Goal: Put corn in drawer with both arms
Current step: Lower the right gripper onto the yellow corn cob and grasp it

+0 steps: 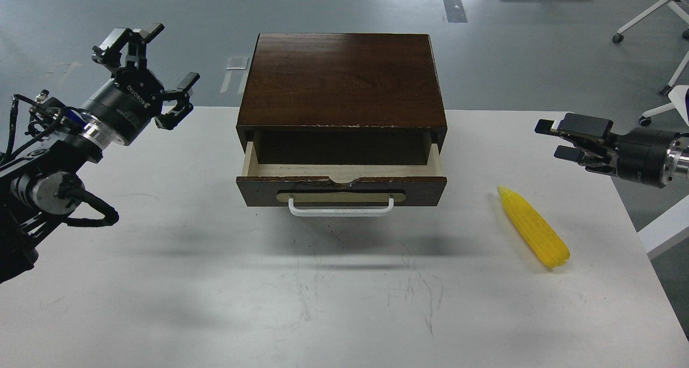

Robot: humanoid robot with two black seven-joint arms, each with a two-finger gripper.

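The bright yellow tapered plastic corn cob point(533, 226) lies on the white desk point(215, 292), right of the dark brown wooden box point(342, 80) whose shallow pale-lined drawer point(341, 183) stands partly pulled out. The left black claw point(146, 69) hovers spread wide, holding nothing; the right black claw point(554, 139), above the corn, is fully open and empty.

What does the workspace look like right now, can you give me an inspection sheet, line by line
Surface: white table, scuffed with dark marks near the front.
Job's things: drawer of the dark wooden box partly open, nothing seen inside; corn lying on the table right of the box, untouched.
Clutter: nothing seen.
Grippers: left gripper open, raised left of the box; right gripper open, above the table beyond the corn, holding nothing.
Cables: black cables looped on the left arm.
Surroundings: grey floor, chair bases at far right.
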